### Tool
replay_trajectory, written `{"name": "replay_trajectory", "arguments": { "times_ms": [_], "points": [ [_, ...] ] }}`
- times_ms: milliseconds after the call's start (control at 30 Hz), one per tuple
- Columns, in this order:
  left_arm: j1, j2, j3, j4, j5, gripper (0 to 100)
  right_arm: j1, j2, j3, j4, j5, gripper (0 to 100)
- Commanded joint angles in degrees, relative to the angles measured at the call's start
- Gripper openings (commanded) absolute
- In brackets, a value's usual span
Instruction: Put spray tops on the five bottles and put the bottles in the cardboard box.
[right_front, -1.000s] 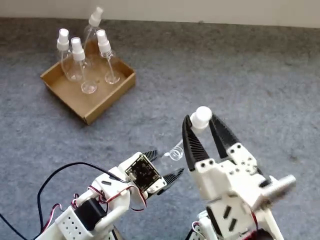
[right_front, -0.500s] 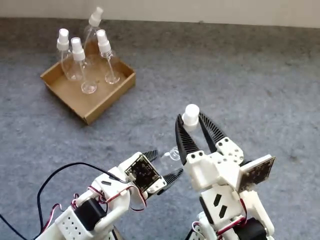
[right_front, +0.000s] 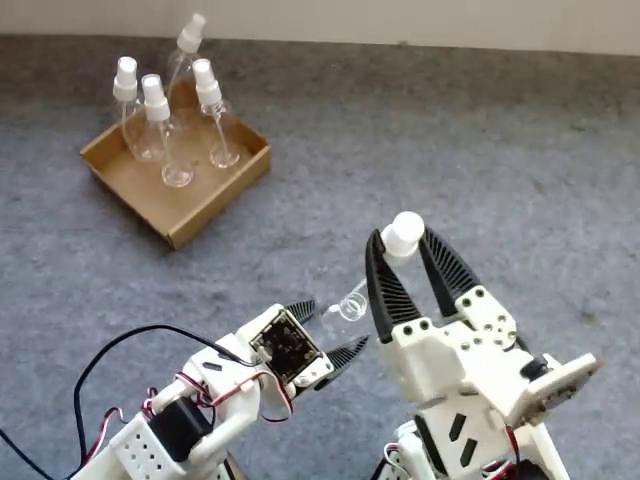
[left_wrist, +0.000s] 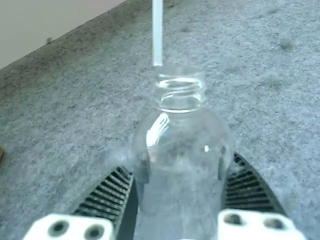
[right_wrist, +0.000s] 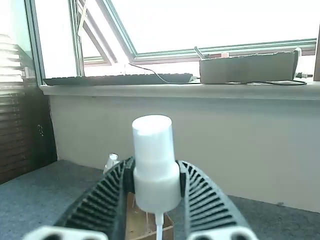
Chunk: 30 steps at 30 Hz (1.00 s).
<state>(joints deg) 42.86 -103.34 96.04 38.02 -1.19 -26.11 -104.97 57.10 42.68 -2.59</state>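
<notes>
My left gripper (right_front: 325, 330) (left_wrist: 182, 187) is shut on a clear bottle (left_wrist: 182, 165) whose threaded neck (right_front: 352, 301) is uncapped. My right gripper (right_front: 408, 255) (right_wrist: 156, 190) is shut on a white spray top (right_front: 404, 235) (right_wrist: 154, 162), held high beside the bottle's mouth. The top's thin dip tube (left_wrist: 157, 32) hangs just over the neck. The cardboard box (right_front: 222, 208) lies at the far left with several capped bottles (right_front: 163, 120) standing in it.
Grey carpet (right_front: 480, 140) covers the table, bare at the middle and right. A pale wall runs along the far edge. Black and red cables (right_front: 110, 380) trail beside the left arm at the near edge.
The right gripper with the spray top swung left and back again, ending where it was a second ago. Its wrist has turned. The left gripper and bottle have not moved.
</notes>
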Motion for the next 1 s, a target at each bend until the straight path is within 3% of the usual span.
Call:
{"name": "replay_trajectory", "arguments": {
  "times_ms": [0, 233, 967],
  "points": [
    [0.2, -1.0, 1.1, -0.4, 0.4, 6, -0.4, -0.4, -3.6, 0.1, 0.6, 2.7],
    [-5.1, -1.0, 1.1, -0.4, 0.4, 6, -0.4, -0.4, -3.5, 0.1, 0.6, 2.7],
    [-3.8, -1.1, 1.1, -0.4, 0.6, 6, -0.7, -0.4, -2.9, 0.1, 0.6, 2.7]
  ]
}}
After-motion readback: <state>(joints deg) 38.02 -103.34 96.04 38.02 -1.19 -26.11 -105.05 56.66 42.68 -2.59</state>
